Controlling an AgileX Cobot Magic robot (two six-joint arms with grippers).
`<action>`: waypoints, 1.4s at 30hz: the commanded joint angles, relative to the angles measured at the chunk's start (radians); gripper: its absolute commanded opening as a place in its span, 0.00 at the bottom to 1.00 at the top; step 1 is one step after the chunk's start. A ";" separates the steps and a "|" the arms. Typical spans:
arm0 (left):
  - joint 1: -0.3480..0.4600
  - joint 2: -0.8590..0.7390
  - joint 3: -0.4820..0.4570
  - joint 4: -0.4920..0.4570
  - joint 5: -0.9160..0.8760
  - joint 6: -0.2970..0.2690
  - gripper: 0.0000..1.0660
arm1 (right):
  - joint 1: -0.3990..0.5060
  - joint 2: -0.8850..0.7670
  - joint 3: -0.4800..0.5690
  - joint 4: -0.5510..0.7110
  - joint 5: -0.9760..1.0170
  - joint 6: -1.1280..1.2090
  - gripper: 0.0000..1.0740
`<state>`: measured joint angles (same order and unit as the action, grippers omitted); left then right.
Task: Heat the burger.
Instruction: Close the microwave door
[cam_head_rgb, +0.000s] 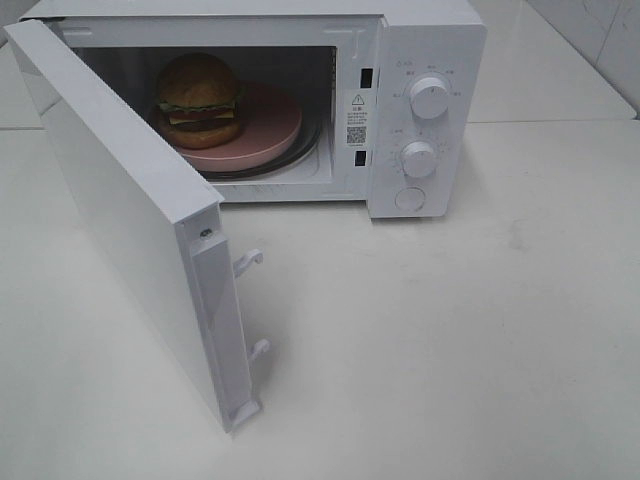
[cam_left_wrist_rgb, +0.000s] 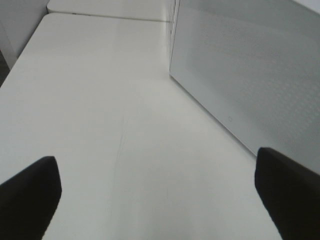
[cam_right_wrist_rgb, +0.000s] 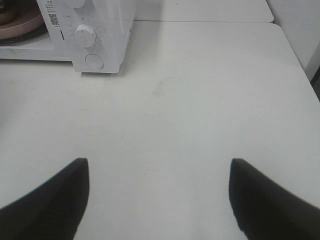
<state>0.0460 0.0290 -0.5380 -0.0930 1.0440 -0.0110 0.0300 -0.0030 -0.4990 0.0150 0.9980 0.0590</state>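
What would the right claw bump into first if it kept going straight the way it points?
Probably the bare white table: the open right gripper aims over it, with nothing in between. The microwave sits off to one side. Depth is unclear.

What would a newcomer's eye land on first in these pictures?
The burger stands out most, sitting on a pink plate inside the white microwave at the back of the table. Next comes the door, swung wide open toward the front left in the high view. The left hand and right hand are both open and hold nothing, over bare tabletop.
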 joint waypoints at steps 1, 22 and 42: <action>0.002 0.060 -0.016 -0.004 -0.089 0.001 0.81 | -0.007 -0.031 0.002 0.003 -0.001 -0.004 0.70; 0.002 0.460 0.083 -0.015 -0.598 0.005 0.00 | -0.007 -0.031 0.002 0.003 -0.001 -0.004 0.70; 0.002 0.805 0.363 0.166 -1.424 -0.023 0.00 | -0.007 -0.031 0.002 0.003 -0.001 -0.004 0.70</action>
<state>0.0460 0.7700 -0.1770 0.0000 -0.2920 -0.0130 0.0300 -0.0030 -0.4990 0.0150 0.9980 0.0590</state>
